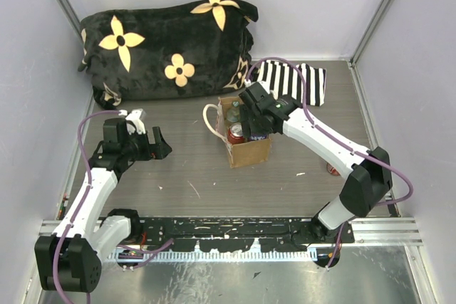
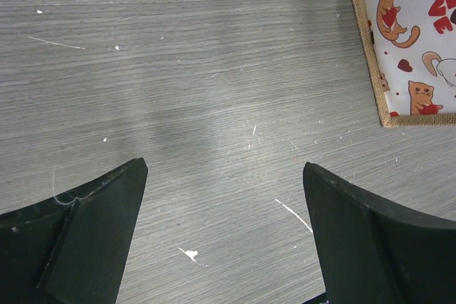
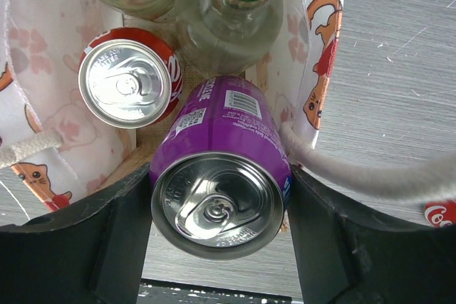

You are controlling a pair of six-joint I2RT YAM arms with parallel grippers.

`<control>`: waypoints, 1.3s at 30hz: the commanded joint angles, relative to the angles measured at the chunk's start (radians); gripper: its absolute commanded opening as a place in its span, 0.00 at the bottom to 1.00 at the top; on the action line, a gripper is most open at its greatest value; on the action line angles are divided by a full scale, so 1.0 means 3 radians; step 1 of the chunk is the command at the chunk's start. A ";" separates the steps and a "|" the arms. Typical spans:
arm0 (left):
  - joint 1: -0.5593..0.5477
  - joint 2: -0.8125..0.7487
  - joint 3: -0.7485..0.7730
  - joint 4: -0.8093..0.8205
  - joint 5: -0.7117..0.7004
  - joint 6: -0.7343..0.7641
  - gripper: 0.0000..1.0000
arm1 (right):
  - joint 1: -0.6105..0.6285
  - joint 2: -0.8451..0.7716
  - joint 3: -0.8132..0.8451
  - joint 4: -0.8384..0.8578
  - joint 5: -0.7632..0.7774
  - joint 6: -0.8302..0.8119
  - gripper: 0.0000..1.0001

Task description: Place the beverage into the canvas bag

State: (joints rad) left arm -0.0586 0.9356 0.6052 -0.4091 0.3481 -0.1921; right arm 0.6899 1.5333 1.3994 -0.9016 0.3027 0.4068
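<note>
Clamped in right gripper (image 3: 217,208): purple aluminium beverage can (image 3: 228,126), top end up, lower end inside the open mouth of small boxy tan burlap canvas bag (image 1: 249,153) with cream looped handles (image 1: 211,120), mid-table. Inside, just beside it: red drink can (image 3: 128,87) and clear glass bottle (image 3: 235,26) with green cap. Left gripper (image 2: 224,169) spread wide, holding nothing, above grey wood-grain table (image 2: 178,69), left of bag.

Purple can (image 3: 221,169) upright, at canvas bag (image 1: 251,153) mouth
</note>
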 commanded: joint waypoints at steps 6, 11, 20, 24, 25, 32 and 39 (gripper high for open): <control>0.0014 -0.0039 -0.0040 0.0093 0.0062 -0.0018 0.98 | -0.0009 0.0173 0.0134 0.0162 0.0238 0.0058 0.01; 0.0016 -0.0040 -0.0044 0.0103 0.0073 -0.0018 0.98 | -0.0009 0.0300 0.0123 0.0184 0.0244 0.0076 0.01; 0.0016 -0.0036 -0.0052 0.0131 0.0089 -0.0023 0.98 | -0.0010 0.0496 0.0184 0.0163 0.0222 0.0059 0.43; 0.0016 -0.0059 -0.0058 0.0131 0.0087 -0.0022 0.98 | -0.0013 0.0500 0.0199 0.0138 0.0181 0.0036 0.68; 0.0016 -0.0058 -0.0059 0.0131 0.0089 -0.0020 0.98 | -0.0014 0.0491 0.0199 0.0139 0.0177 0.0028 0.71; 0.0016 -0.0068 -0.0062 0.0131 0.0091 -0.0022 0.98 | -0.0016 0.0443 0.0220 0.0106 0.0165 -0.0034 0.83; 0.0016 -0.0074 -0.0064 0.0116 0.0091 -0.0022 0.98 | -0.0011 0.0356 0.0233 0.0068 0.0170 -0.0033 0.83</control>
State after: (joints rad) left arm -0.0586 0.9318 0.6033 -0.4015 0.3588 -0.1932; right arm 0.6907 1.7004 1.4311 -0.8814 0.3218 0.4023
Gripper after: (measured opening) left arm 0.979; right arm 0.834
